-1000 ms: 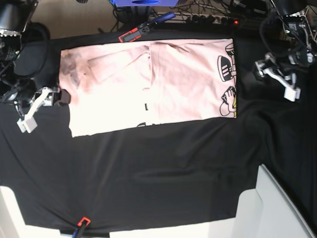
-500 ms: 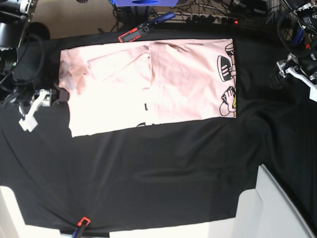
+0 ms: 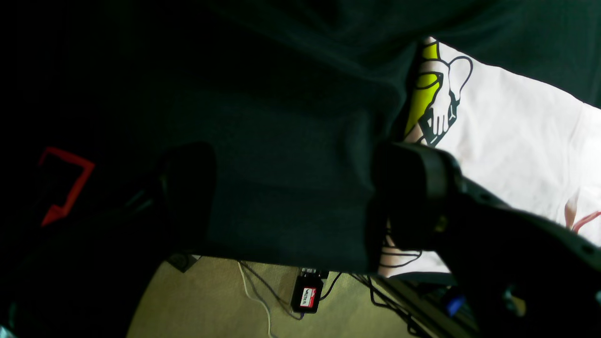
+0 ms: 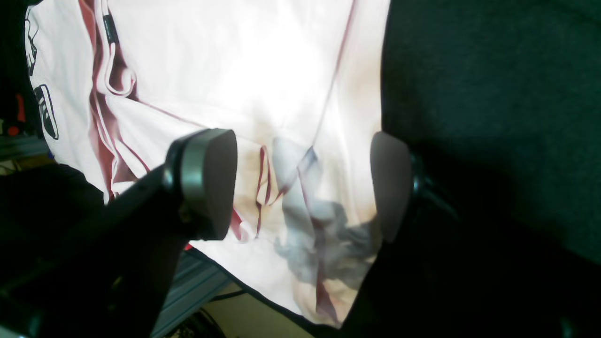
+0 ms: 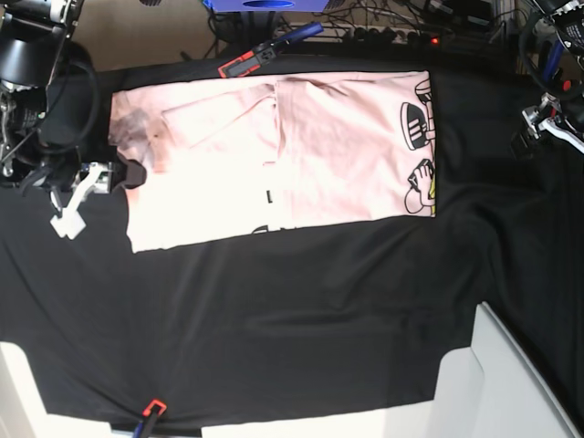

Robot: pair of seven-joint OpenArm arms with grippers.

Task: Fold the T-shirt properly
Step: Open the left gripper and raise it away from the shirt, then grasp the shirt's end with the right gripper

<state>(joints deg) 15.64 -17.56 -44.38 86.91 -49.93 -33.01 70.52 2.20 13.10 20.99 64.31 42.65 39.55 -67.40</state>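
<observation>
The pale pink T-shirt [image 5: 274, 155] lies folded into a wide rectangle on the black table cloth [image 5: 301, 310], with cartoon print along its right edge. At the shirt's left edge rests my right gripper [image 5: 80, 196], open. In the right wrist view, the right gripper [image 4: 300, 188] spreads its fingers [image 4: 206, 183] over the T-shirt's [image 4: 263, 84] wrinkled end, holding nothing. My left gripper [image 5: 552, 126] is open near the table's right side, well clear of the shirt. The left wrist view has the left gripper [image 3: 300, 197] over bare cloth, the printed T-shirt [image 3: 512, 141] lying beyond its right finger.
A red-and-black clamp [image 5: 251, 59] with a blue handle grips the cloth's far edge. Another clamp [image 5: 151, 408] holds the near edge. A white board [image 5: 511, 383] stands at the near right. A power strip and cables [image 5: 392, 32] lie behind the table.
My left gripper has swung away from the shirt toward the table's right edge. The right gripper has come down at the shirt's left end. The shirt has not moved.
</observation>
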